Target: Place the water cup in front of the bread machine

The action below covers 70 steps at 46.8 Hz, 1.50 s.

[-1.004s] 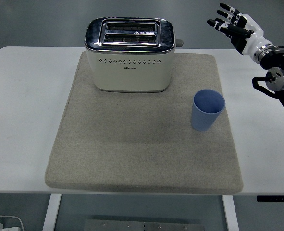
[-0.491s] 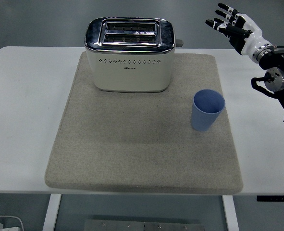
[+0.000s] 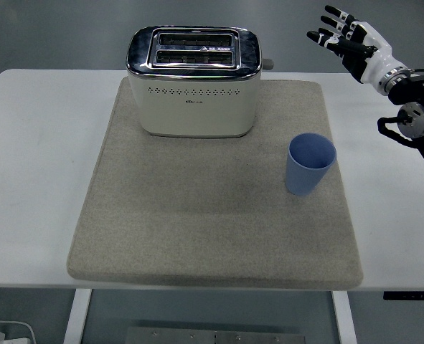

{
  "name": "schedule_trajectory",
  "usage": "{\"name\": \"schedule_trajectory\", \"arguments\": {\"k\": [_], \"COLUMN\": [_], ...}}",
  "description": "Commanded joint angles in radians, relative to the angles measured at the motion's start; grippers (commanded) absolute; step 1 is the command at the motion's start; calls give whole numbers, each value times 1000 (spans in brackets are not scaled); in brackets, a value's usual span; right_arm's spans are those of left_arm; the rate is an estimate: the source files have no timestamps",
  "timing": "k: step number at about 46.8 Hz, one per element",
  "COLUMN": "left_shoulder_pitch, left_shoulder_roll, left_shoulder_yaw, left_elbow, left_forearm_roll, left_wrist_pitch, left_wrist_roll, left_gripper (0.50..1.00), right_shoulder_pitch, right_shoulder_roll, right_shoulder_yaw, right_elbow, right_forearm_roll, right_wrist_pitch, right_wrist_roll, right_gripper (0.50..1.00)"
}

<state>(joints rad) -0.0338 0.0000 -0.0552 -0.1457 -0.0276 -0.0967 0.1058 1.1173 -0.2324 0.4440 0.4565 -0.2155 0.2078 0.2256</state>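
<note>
I count one blue plastic water cup [image 3: 310,165], standing upright at about four o'clock from the only appliance here. That appliance is one cream-and-chrome bread machine [image 3: 194,81], and it has two slots on top. Both sit on one grey rectangular felt mat [image 3: 197,229], which lies on one white table [image 3: 32,165]. Of my own hands I see just one, my right hand [image 3: 351,39], at two o'clock over the table's far corner, with its fingers spread and nothing in it. At seven o'clock, under the table, there is one white object [image 3: 7,335], too cropped to name.
</note>
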Motion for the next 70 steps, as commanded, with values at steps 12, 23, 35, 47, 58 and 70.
{"name": "schedule_trajectory", "arguments": {"k": [12,23,35,47,58,70], "left_shoulder_pitch": [0,0,0,0,0,0], "left_shoulder_roll": [0,0,0,0,0,0], "left_shoulder_yaw": [0,0,0,0,0,0], "left_elbow": [0,0,0,0,0,0], "left_forearm_roll": [0,0,0,0,0,0], "left_wrist_pitch": [0,0,0,0,0,0], "left_wrist_roll": [0,0,0,0,0,0], "left_gripper": [1000,1000,1000,1000,1000,1000], "right_shoulder_pitch": [-39,-99,-197,-290,-356,-427], "right_shoulder_roll": [-67,-205,-399,-597,-688,-690], "right_shoulder_yaw": [-24,-48,-50,-38,-30,-27], "right_elbow": [97,252,458,660,761,772], "right_forearm_roll": [-24,-47,-96,-139,-229,-392], "right_wrist_pitch": [18,27,36,53,53,24], "right_wrist_roll": [6,38,73,133,231,351], "right_gripper": [948,948,948,948,948,946]}}
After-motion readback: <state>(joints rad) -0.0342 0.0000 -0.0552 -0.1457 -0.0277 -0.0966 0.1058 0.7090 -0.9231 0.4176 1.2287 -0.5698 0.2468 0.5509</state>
